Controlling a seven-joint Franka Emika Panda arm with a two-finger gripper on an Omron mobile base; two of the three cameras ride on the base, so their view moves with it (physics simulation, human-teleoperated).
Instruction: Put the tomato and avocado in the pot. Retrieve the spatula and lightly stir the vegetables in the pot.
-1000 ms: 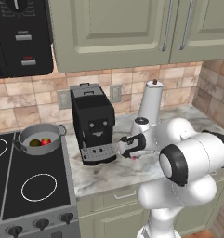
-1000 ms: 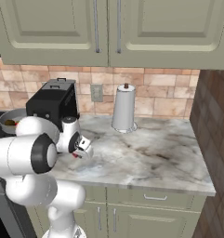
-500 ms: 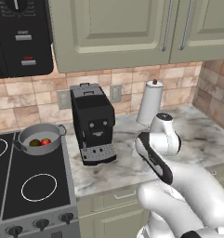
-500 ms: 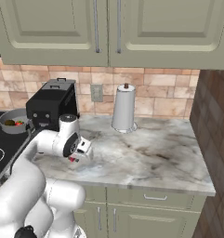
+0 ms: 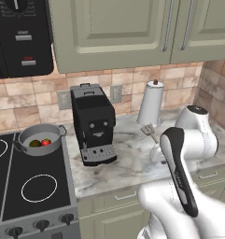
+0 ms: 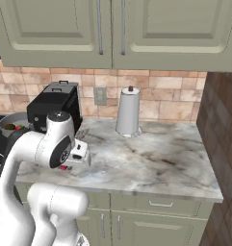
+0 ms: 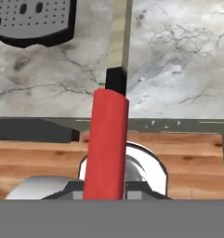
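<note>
A: One second of change, largest item first. Arm (image 5: 198, 140) swung round; its top joint now bulks toward three o'clock of the left base view, where it sat further left a second ago. Counter (image 5: 125, 156) and coffee machine (image 5: 93, 123) unmoved.

B: Pot (image 5: 40, 138)?

A: Same spot on the stove, at nine o'clock of the coffee machine. Tomato (image 5: 46, 142) and avocado (image 5: 35, 143) both inside, side by side, tomato toward three o'clock.

B: Spatula (image 7: 106, 144)?

A: Off the marble. Red handle runs up the middle of the hand view toward twelve o'clock, with the thin shaft beyond it. Slotted head shows at three o'clock of the coffee machine in the left base view, tilted upward.

B: Gripper (image 6: 75, 156)?

A: Jaws drawn narrow and clamped on the red handle. Tightened slightly over the last second.

B: Meaning for the task?

A: Loading step judged done and retrieval done. Remaining: carry toward nine o'clock past the coffee machine, then a light stir. Risk judged: long shaft clipping the machine in transit.
</note>
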